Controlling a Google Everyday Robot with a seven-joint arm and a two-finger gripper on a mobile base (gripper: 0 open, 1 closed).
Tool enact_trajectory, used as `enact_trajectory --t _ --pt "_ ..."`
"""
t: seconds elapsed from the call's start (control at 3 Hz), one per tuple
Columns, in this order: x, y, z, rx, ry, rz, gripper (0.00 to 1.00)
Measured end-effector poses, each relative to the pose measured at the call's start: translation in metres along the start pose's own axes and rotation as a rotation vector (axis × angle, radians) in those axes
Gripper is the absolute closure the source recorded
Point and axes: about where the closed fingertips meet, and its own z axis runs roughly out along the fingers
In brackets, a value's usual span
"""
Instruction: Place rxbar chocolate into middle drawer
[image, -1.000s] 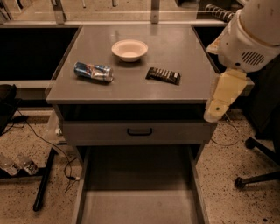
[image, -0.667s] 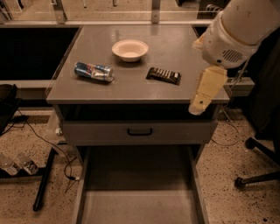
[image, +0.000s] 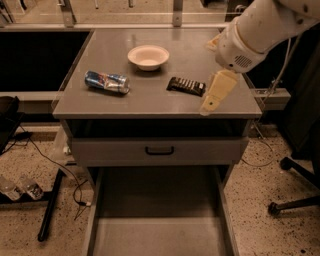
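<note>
The rxbar chocolate (image: 186, 86) is a dark bar with white lettering, lying flat on the grey countertop (image: 150, 100), right of centre. My gripper (image: 209, 105) hangs from the white arm at the right, just right of the bar and slightly nearer the front edge, low over the counter. The middle drawer (image: 160, 220) is pulled out below, showing a plain grey floor and thin side walls with nothing in it.
A white bowl (image: 148, 56) sits at the back centre of the counter. A crushed blue-silver can (image: 106, 81) lies at the left. A closed drawer front with a black handle (image: 159, 150) is above the open drawer. A chair base (image: 295, 200) stands at the right.
My arm and gripper have moved left, from beyond the counter's right edge to over the counter beside the bar. The bar, can and bowl have not moved.
</note>
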Motion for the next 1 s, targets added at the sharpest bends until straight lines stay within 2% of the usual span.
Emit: enact_trajectory --t 0.33,0.67,1.0 --pt "0.002 -0.03 0.018 0.02 -0.093 0.016 0.0" --pt "0.011 -0.069 0.036 0.051 -0.14 0.041 0.0" --pt "0.03 -0.102 0.054 0.073 -0.135 0.092 0.0"
